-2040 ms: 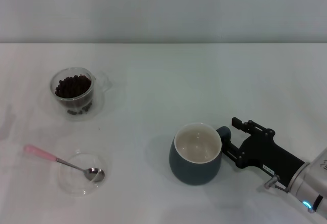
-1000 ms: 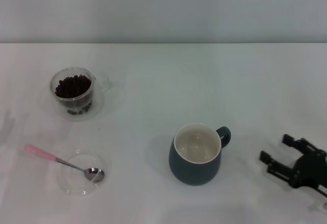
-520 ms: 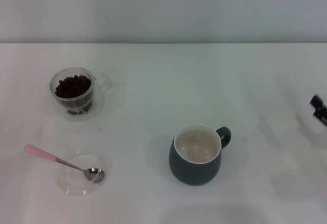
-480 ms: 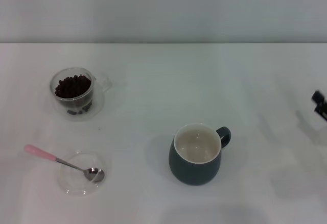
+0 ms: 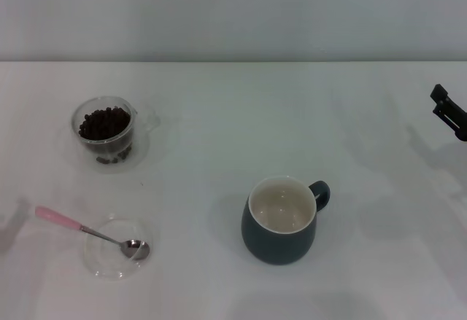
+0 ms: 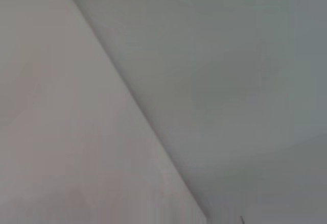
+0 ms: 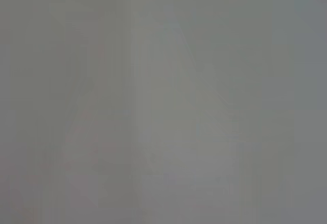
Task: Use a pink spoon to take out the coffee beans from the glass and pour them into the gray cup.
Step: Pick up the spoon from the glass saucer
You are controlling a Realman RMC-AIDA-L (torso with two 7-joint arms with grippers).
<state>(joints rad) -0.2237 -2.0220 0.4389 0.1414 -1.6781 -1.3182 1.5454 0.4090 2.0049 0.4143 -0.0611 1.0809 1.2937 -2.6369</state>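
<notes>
The pink spoon [image 5: 86, 229] lies at the front left, its silver bowl resting in a shallow clear glass dish [image 5: 117, 247]. The glass [image 5: 108, 128] stands at the back left, full of dark coffee beans [image 5: 103, 122]; a few beans lie around its foot on a clear saucer. The gray cup [image 5: 280, 219] stands upright in the front middle, empty, handle toward the right. Only the tip of my right gripper [image 5: 451, 113] shows at the right edge, far from the cup. My left gripper is out of view. Both wrist views show only blank surfaces.
The white table [image 5: 241, 130] carries these things and meets a pale wall at the back.
My right gripper left the gray cup's handle and drew back to the right and then farther back, almost out of view. The cup, glass and spoon have not moved.
</notes>
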